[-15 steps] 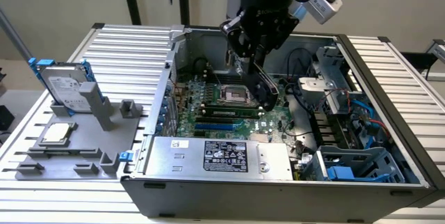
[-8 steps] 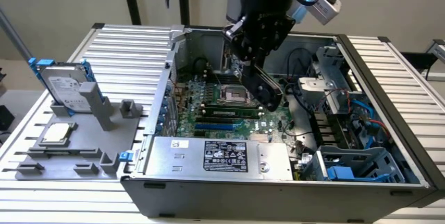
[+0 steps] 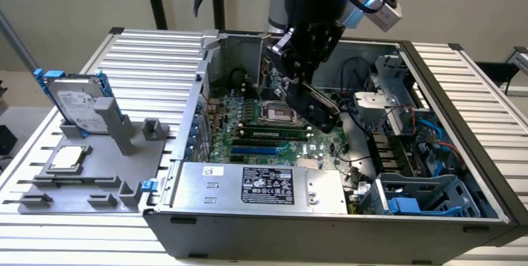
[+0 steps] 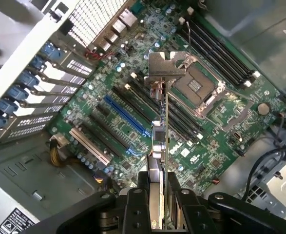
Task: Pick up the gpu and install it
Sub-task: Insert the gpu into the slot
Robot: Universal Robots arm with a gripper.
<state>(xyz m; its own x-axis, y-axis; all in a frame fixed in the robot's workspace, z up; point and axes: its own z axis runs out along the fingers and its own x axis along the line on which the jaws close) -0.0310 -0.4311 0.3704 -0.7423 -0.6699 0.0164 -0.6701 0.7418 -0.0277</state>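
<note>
While pinched edge-on in the narrow grip of the gripper, hangs tilted inside the open computer case: gpu just at 3 o'clock of the CPU socket, above the motherboard. From the wrist, shows the card's silver bracket out over the black slots beside the socket. Leaves the hard drive upright at 9 o'clock of the case.
</note>
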